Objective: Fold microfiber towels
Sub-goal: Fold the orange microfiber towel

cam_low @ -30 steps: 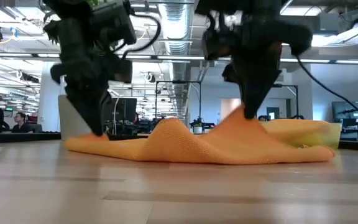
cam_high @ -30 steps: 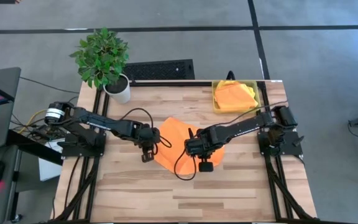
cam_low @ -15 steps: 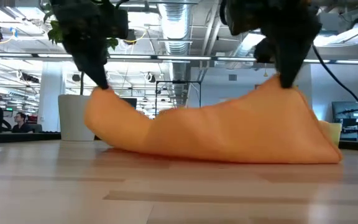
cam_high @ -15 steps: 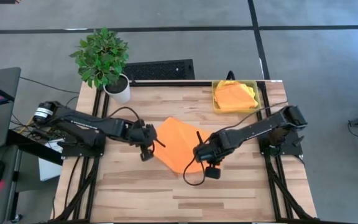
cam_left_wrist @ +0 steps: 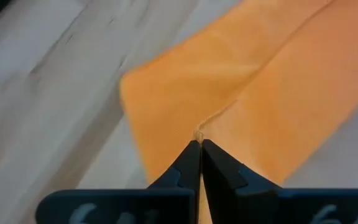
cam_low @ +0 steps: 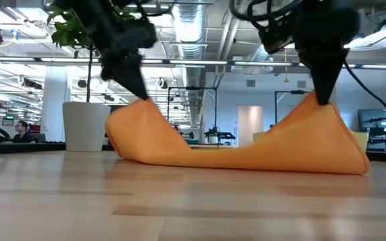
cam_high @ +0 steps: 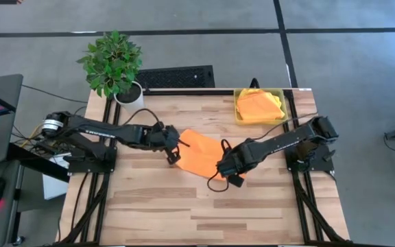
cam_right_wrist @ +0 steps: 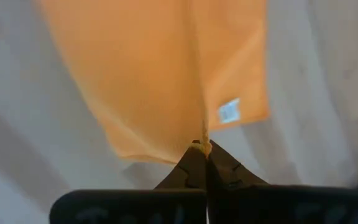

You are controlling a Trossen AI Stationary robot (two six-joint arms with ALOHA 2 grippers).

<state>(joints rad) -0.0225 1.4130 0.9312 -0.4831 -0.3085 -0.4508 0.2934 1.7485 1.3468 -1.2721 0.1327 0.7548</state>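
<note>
One orange microfiber towel [cam_high: 199, 152] sits at the table's middle; its lower part [cam_low: 246, 159] rests on the wood and two corners are raised. My left gripper [cam_high: 174, 155] is shut on the left raised corner. My right gripper [cam_high: 226, 169] is shut on the right raised corner. The cloth sags between them in the low view. A white label [cam_right_wrist: 229, 112] shows on the towel in the right wrist view. More orange and yellow cloth [cam_high: 258, 104] lies in the yellow bin. My left gripper pinches a corner of the towel [cam_left_wrist: 197, 133] between its two fingertips, slanting down from the table's left. The corner [cam_low: 141, 102] is lifted and the cloth slopes down from it to the table. My right gripper pinches another corner of the towel [cam_right_wrist: 204, 142] between its two fingertips, from above, pointing down. That corner [cam_low: 319, 102] is lifted and the cloth falls away below it to the table.
A translucent yellow bin [cam_high: 238, 110] stands at the far right corner. A potted plant [cam_high: 115, 67] stands by the far left corner. Bare wood lies along the near side of the table [cam_high: 197, 219].
Both grippers have risen with the towel's corners and moved a little toward the far edge; the left has also gone toward the right. The towel, first low and rumpled on the table, now hangs from two raised corners and sags between them, its lower part still on the wood.
</note>
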